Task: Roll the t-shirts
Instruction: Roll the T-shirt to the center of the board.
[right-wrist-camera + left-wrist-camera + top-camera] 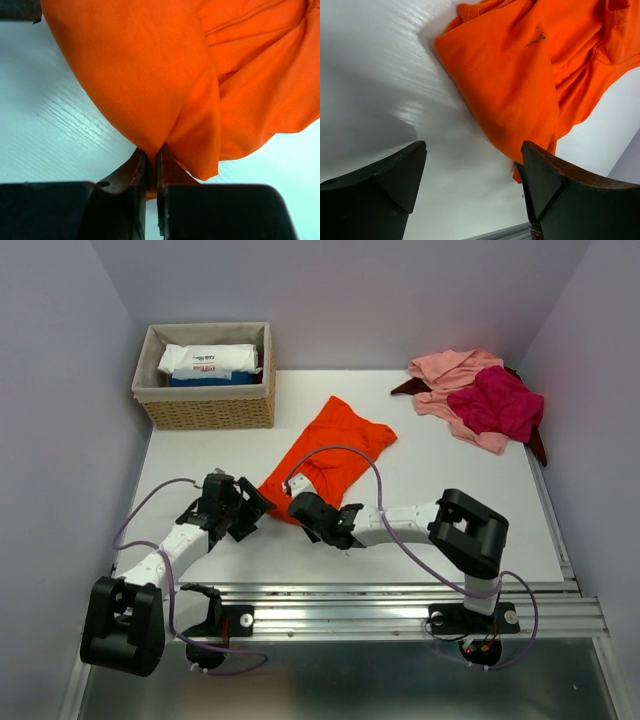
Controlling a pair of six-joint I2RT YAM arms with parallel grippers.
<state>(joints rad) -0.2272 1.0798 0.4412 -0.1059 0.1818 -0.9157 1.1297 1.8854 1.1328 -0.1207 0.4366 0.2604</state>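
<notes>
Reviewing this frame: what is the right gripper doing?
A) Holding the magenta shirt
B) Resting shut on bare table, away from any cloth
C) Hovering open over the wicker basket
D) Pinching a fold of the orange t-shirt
D: the right wrist view shows the right gripper with its jaws closed on a fold of the orange t-shirt.

Left pincer spread wide; right pincer clamped tight

My white table sits boxed in by pale lilac walls on three sides; a wicker basket at its far left corner, an aluminium rail along the near edge
</notes>
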